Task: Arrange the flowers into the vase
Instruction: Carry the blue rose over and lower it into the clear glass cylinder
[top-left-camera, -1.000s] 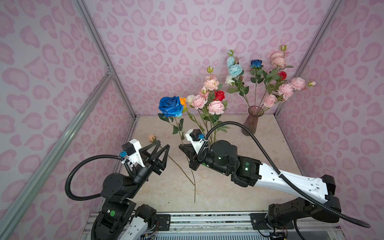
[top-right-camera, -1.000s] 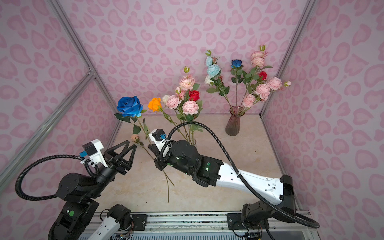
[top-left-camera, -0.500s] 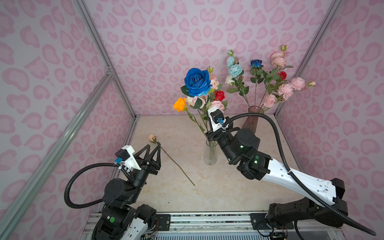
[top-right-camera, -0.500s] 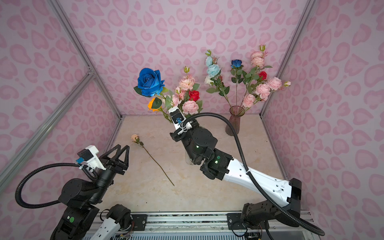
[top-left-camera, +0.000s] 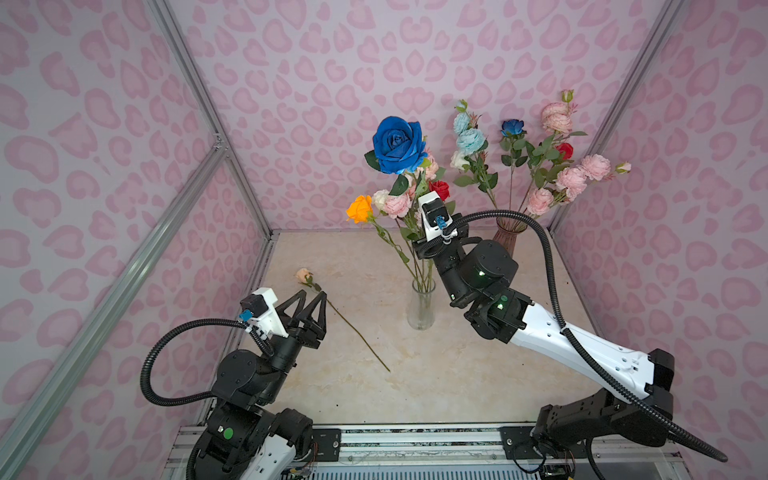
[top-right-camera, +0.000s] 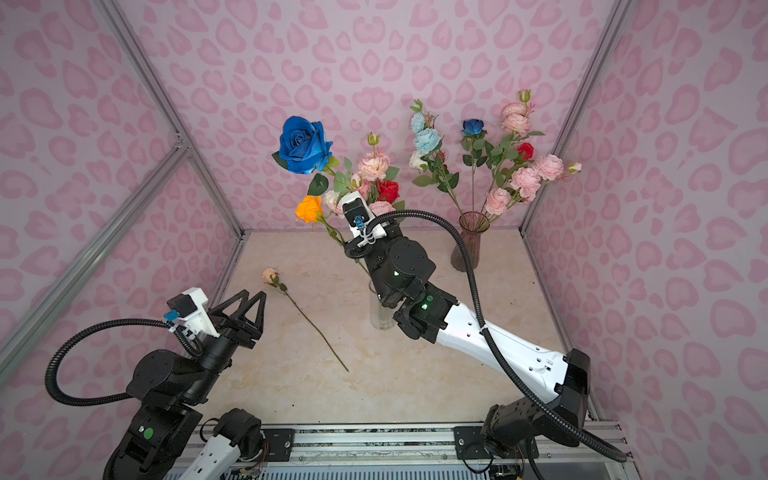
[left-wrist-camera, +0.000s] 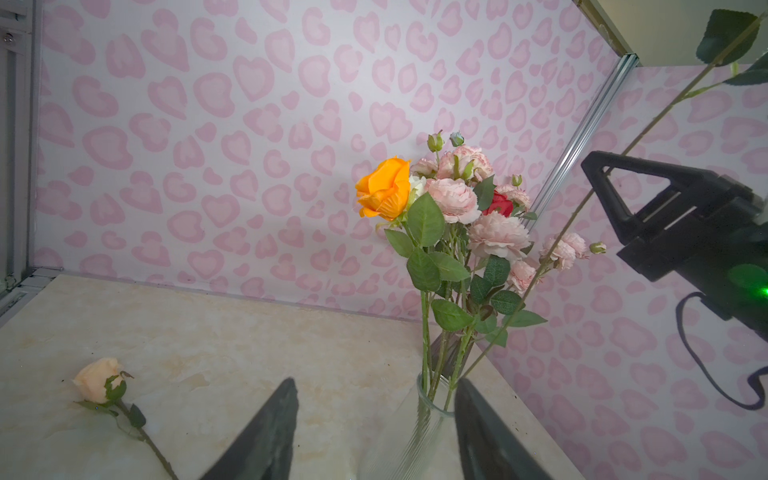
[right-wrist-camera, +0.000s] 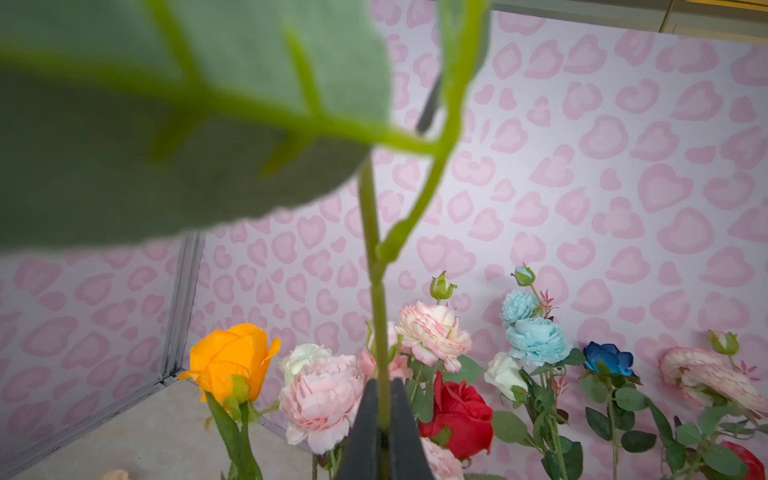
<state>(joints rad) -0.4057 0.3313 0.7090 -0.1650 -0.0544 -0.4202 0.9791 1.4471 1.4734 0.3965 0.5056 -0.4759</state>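
Right wrist view: right gripper (right-wrist-camera: 384, 401) is clamped on the blue rose (right-wrist-camera: 376, 297) by its stem. In both top views, left gripper (top-left-camera: 312, 293) hangs spread, empty, with the peach rose (top-left-camera: 304, 275) lying just past its tips.

The right gripper (right-wrist-camera: 384, 386) is lifting the blue rose (top-left-camera: 399, 143) from low over the desk's (top-left-camera: 478, 374) near middle to high above the clear vase (top-left-camera: 420, 316). It is tipping the stem steeper, and the lower end is now reaching the vase mouth.

Past the left tool's (left-wrist-camera: 376, 386) parted fingers stands a vase (left-wrist-camera: 415, 430) of flowers (left-wrist-camera: 453, 199). A peach rose (left-wrist-camera: 97, 384) lies on the tabletop (left-wrist-camera: 208, 340). The right tool (left-wrist-camera: 592, 168) pinches a stem (left-wrist-camera: 648, 124).
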